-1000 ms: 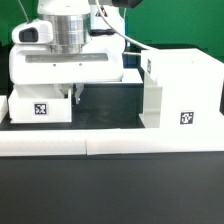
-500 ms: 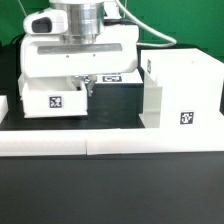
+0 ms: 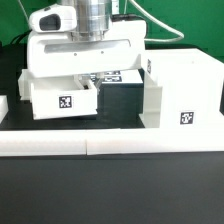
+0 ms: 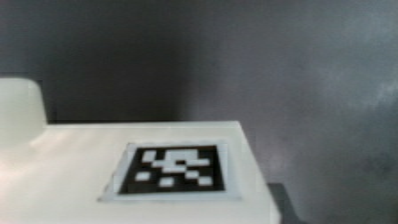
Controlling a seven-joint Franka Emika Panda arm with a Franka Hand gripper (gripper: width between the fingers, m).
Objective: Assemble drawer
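Observation:
In the exterior view my gripper [image 3: 87, 88] is shut on a white drawer tray [image 3: 62, 102] with a square tag on its front and holds it just above the table. The fingertips are mostly hidden behind the hand and the tray's wall. The tall white box housing [image 3: 182, 92] stands at the exterior view's right, a short gap from the tray, with a tag on its side. The wrist view shows only the tray's white surface [image 4: 71, 160] with its tag [image 4: 175, 168] over the dark table; no fingers show there. A second tray is partly in view behind the held one in the exterior view.
The long low white border wall [image 3: 100, 146] runs along the front of the table. A flat white piece with tags [image 3: 108, 77] lies behind the gripper, partly hidden. A small white block [image 3: 4, 104] sits at the exterior view's left edge.
The gripper has moved toward the exterior view's right with the tray, bringing it closer to the housing. The housing has not moved.

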